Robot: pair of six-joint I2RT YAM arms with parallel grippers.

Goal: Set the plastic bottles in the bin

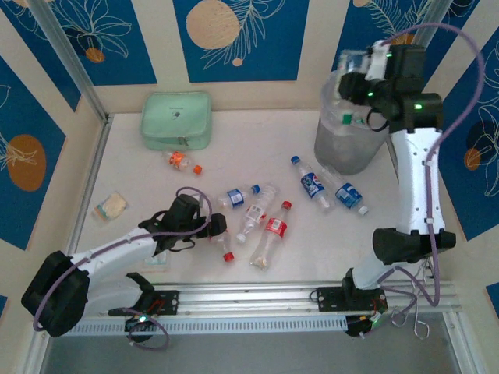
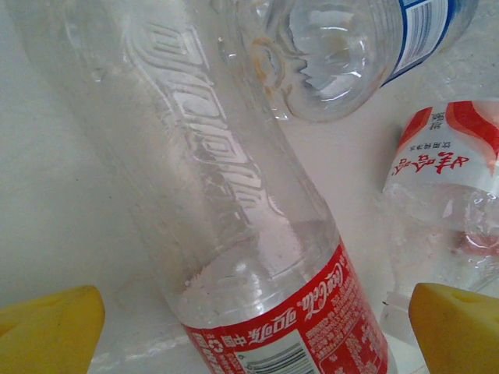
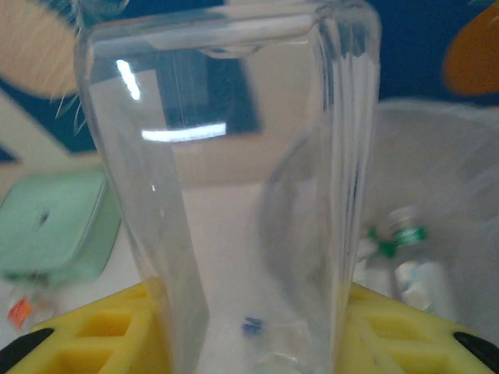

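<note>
Several plastic bottles lie mid-table, among them a red-labelled one [image 1: 275, 226] and blue-labelled ones [image 1: 316, 183]. My left gripper [image 1: 217, 228] is low over them and open. Its yellow fingertips [image 2: 47, 327] straddle a clear Coca-Cola bottle [image 2: 234, 202] lying on the table, without touching it. My right gripper [image 1: 360, 78] is raised over the bin [image 1: 343, 144] and shut on a clear bottle [image 3: 234, 156], which stands between its yellow pads [image 3: 101, 327]. A green-capped bottle [image 3: 398, 234] lies inside the bin [image 3: 460, 195].
A mint green zip pouch [image 1: 176, 119] sits at the back left, with an orange-labelled bottle [image 1: 179, 161] in front of it. Small flat packets lie at the left [image 1: 109, 206] and beside the left arm [image 1: 156, 263]. Walls close in the table's back and sides.
</note>
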